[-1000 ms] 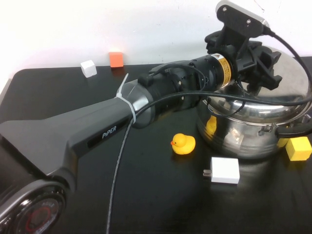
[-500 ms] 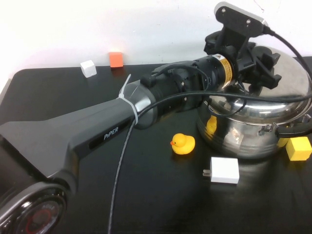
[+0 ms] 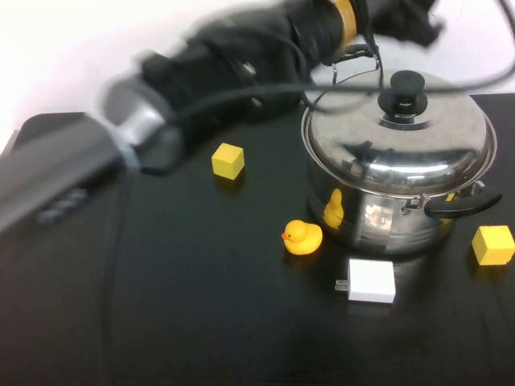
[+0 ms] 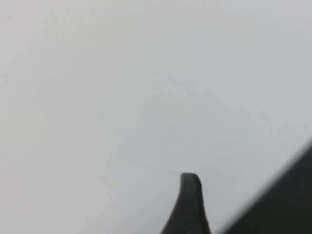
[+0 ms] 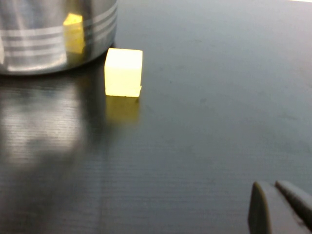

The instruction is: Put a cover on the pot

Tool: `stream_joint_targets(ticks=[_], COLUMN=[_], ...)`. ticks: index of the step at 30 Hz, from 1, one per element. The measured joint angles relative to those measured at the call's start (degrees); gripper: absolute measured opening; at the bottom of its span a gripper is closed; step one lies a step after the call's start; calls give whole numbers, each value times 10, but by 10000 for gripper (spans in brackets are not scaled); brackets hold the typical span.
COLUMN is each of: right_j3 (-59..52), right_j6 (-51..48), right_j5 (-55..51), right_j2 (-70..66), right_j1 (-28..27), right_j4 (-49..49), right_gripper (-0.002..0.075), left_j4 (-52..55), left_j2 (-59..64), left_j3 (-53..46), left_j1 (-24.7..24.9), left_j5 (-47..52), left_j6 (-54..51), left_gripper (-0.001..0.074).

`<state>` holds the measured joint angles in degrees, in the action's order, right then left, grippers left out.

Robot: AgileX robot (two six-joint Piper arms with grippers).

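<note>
The steel pot (image 3: 378, 217) stands at the right of the black table, with a black side handle (image 3: 463, 203). The domed steel lid (image 3: 434, 141) with its black knob (image 3: 402, 87) sits on the pot. My left gripper (image 3: 406, 16) is blurred, high above and behind the knob, holding nothing. In the left wrist view one dark finger (image 4: 190, 200) shows against the white wall. My right gripper (image 5: 282, 195) is shut and empty, held well above the table, away from the pot. It does not show in the high view.
A yellow duck (image 3: 302, 237) and a white charger (image 3: 370, 281) lie in front of the pot. One yellow cube (image 3: 228, 160) sits left of the pot, another (image 3: 492, 244) right of it, also in the right wrist view (image 5: 124, 72).
My left arm has let go of the lid's knob and risen up and back. The lid now rests level on the pot. The left yellow cube has come into view.
</note>
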<state>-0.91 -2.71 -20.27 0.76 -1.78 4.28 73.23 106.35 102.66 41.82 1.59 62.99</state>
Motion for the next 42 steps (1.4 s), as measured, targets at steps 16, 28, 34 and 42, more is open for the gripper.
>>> stream_joint_targets(ticks=[16,28,34,42], right_j3=[0,0,0,0], right_j6=[0,0,0,0], right_j5=[0,0,0,0], right_j2=[0,0,0,0], right_j1=[0,0,0,0], right_j4=[0,0,0,0], right_gripper=[-2,-2,-2,-2], left_j4=[-75,-263,-264,-310], left_j2=[-225,-420,-576,-669], left_j3=[1,-112,-275,-420], left_j1=[0,0,0,0], left_j5=[409,416,327,356], left_j6=[-112,-330,-309,-228], left_gripper=[71,0,0,0])
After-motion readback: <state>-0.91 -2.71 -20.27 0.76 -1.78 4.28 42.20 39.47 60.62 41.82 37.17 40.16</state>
